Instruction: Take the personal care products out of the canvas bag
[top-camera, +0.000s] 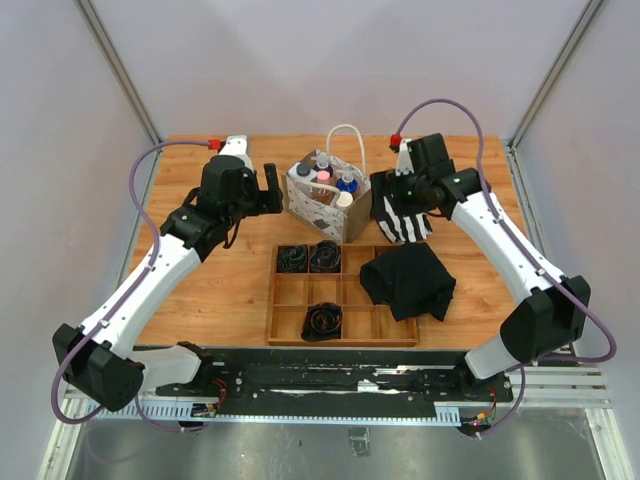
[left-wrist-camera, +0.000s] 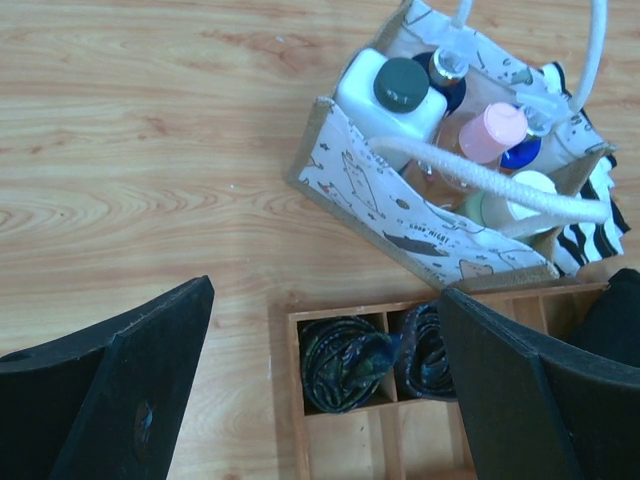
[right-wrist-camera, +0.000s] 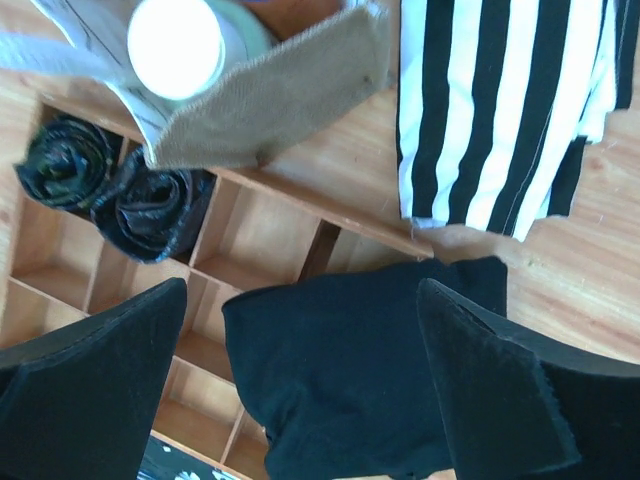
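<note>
Left tool (left-wrist-camera: 325, 292) and right tool (right-wrist-camera: 302, 288) both gape wide, empty, flanking the canvas bag (left-wrist-camera: 380, 200) standing far-centre on the surface (left-wrist-camera: 150, 150), its bottles (left-wrist-camera: 490, 130) inside. The white bottle (left-wrist-camera: 360, 95) looks light, rigid and slick: pinch its body below the dark cap (left-wrist-camera: 400, 85), clear of the rope handle (left-wrist-camera: 470, 172). The bag print reads "GOOD NIGHT".

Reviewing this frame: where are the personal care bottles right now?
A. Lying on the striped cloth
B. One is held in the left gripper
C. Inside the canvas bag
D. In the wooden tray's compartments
C. The left wrist view shows the white bottle with the dark cap and the pink-capped bottle standing inside the canvas bag. The left gripper and right gripper are both open and hold nothing.
</note>
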